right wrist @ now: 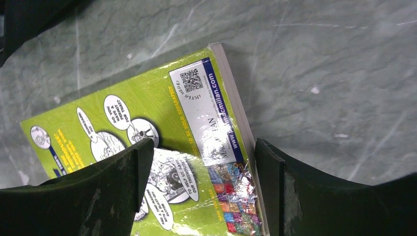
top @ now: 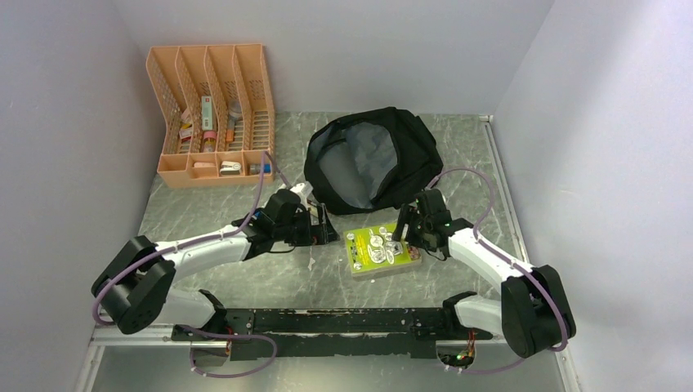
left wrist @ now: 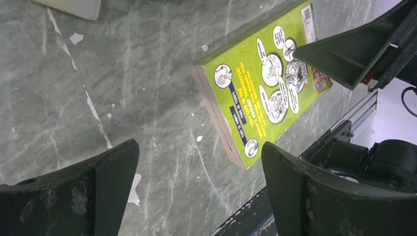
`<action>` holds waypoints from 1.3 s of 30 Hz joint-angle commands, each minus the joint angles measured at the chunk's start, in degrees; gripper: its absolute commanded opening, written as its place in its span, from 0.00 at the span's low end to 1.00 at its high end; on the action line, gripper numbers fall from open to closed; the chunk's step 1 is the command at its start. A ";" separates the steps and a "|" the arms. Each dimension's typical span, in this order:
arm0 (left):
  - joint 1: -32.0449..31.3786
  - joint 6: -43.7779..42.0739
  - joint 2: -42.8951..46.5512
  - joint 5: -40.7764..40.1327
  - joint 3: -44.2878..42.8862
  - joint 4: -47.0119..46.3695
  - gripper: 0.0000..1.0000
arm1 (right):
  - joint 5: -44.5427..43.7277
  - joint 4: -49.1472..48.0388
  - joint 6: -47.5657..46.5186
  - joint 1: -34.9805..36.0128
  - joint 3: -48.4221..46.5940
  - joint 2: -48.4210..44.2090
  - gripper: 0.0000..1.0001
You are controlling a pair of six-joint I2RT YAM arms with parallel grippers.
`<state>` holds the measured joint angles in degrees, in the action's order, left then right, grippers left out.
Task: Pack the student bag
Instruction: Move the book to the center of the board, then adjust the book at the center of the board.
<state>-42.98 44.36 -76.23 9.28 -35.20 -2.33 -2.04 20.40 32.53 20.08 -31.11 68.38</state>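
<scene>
One green book [top: 380, 249] (flat) near student bag [top: 372, 159]

The top camera looks down from behind the arms over the whole table [top: 482, 155], while both wrist cameras face down at close range, sharing the green book [top: 380, 249] [left wrist: 260, 93] [right wrist: 147, 108] from opposite sides.

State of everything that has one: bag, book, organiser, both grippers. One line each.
student bag: unzipped, mouth open, grey lining showing, lying on the table.
green book: closed, flat on the table, outside the bag.
orange organiser: upright, small items in its slots.
left gripper: open, empty, beside the book.
right gripper: open, jaws straddling the book's corner.
</scene>
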 commanded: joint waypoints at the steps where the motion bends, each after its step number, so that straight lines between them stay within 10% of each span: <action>1: -0.58 -0.23 -1.46 1.53 -1.57 -2.23 0.98 | 9.22 -2.84 1.29 0.21 2.09 -0.91 0.79; 10: -0.77 -0.61 -4.15 1.99 -1.01 -2.18 0.98 | 25.62 -11.12 2.66 2.53 4.82 -3.01 0.71; 19: -0.86 -1.36 -4.36 0.02 -0.75 1.66 0.81 | 7.65 -0.09 0.63 2.52 1.58 -4.30 0.74; 39: -1.53 -2.14 -8.59 7.52 1.51 -4.34 0.56 | 21.91 -6.25 1.36 3.65 5.90 0.05 0.62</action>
<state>-43.83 43.35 -83.11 14.20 -33.15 -3.31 15.64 14.83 33.82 22.50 -26.50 67.68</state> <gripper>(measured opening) 0.573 0.640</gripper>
